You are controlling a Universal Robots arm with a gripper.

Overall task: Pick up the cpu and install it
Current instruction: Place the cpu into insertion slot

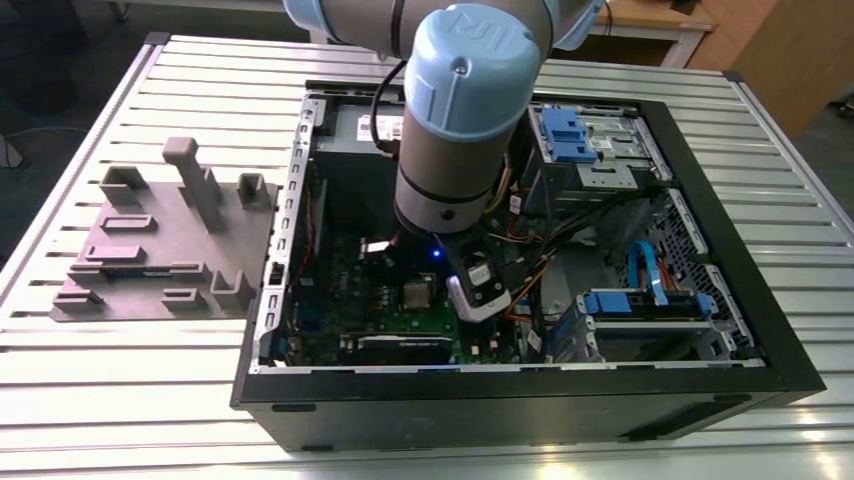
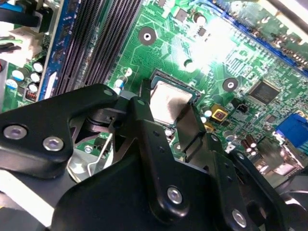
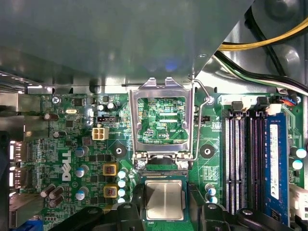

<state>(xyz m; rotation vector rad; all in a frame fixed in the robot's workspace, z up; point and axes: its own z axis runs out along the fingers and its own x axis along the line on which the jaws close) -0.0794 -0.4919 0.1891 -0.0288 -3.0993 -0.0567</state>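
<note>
Silver-topped, the cpu [image 3: 164, 200] lies in its socket [image 3: 163, 177] below the open steel frame [image 3: 161, 120]. The gripper [image 2: 167, 106] looks closed narrowly against its two sides. Hold it level and square, so you bend no pins.

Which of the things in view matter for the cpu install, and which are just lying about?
Job: cpu, open socket frame, motherboard, gripper at the cpu.
Lying about: grey holder plate, blue drive bays, yellow cable, memory slots.
</note>
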